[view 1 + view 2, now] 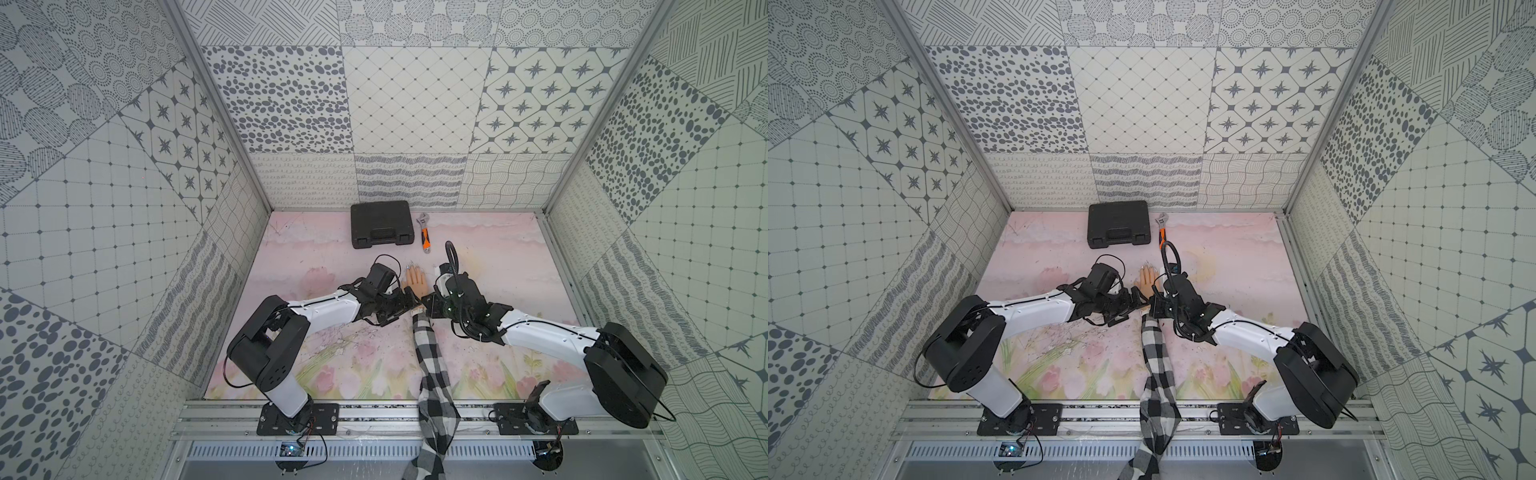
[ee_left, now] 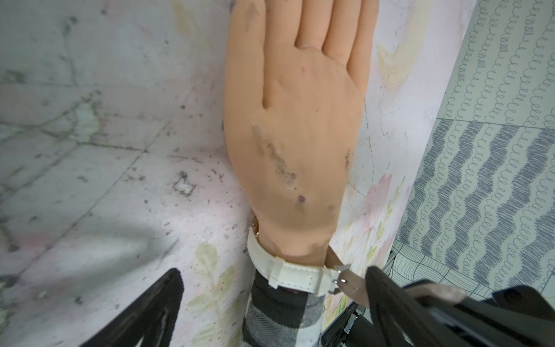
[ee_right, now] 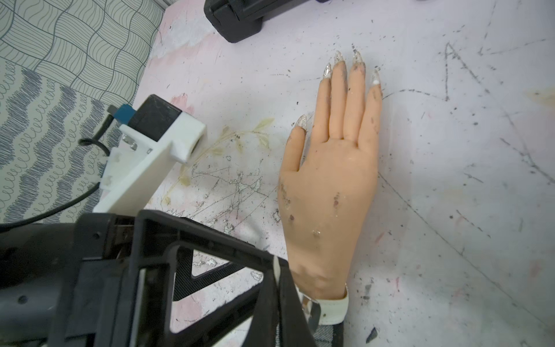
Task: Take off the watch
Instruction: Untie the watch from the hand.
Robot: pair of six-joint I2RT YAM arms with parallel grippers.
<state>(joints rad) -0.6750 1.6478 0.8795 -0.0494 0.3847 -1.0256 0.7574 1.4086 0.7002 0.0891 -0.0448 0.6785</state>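
Observation:
A mannequin hand [image 1: 414, 279] lies palm up on the pink mat, its arm in a black-and-white checked sleeve [image 1: 430, 365]. The watch [image 2: 295, 278] is round the wrist, showing only its white strap and metal buckle; the face is hidden. My left gripper [image 2: 274, 272] is open, one finger on each side of the wrist just above the strap. My right gripper [image 3: 277, 264] is shut on the strap's loose end beside the buckle [image 3: 310, 309]. In both top views the two grippers [image 1: 405, 301] [image 1: 428, 305] meet at the wrist from either side.
A closed black tool case [image 1: 381, 224] and an orange-handled wrench [image 1: 424, 237] lie by the back wall. The sleeve runs over the front rail between the two arm bases. Patterned walls enclose the mat on three sides.

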